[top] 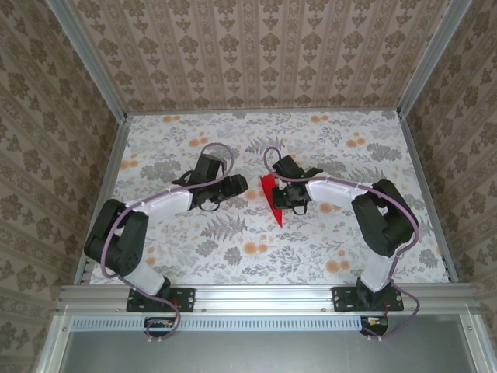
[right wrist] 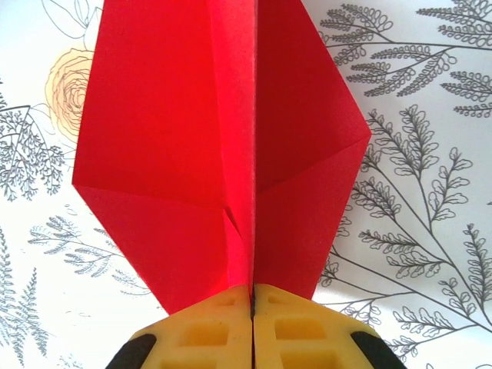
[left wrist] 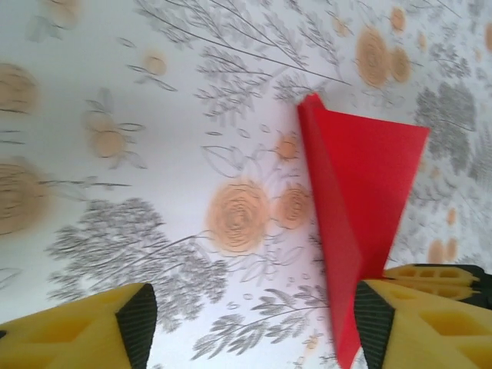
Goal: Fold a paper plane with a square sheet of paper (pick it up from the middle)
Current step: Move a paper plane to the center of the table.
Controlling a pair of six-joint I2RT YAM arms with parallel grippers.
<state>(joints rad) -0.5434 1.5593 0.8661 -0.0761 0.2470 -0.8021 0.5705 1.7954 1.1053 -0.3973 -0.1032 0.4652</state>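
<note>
Right end effector (right wrist: pixel 252 330), yellow pads pressed flat together, is pinching the raised centre ridge of the thin, bright red matte paper sheet (right wrist: pixel 184 154). The paper sheet is creased into a pointed, layered shape, with a flap splayed to either side of that ridge. It sits at the middle of the floral-printed white worktop (top: pixel 233 256), between the two arms. Left end effector (left wrist: pixel 246 334) is spread wide, low over the worktop, gripping nothing. Both of its yellow fingers (left wrist: pixel 419 319) are clear of the paper, off to the side. The step in hand looks like shaping the wings off that spine, so the right pinch wants to be a firm, steady anchor. For the left, my call: come in square to the ridge, take one flap only, and press it down along a line parallel to the spine. Catch both layers, or tug sideways, and the paper could slip from the pinch or crease crooked.
</note>
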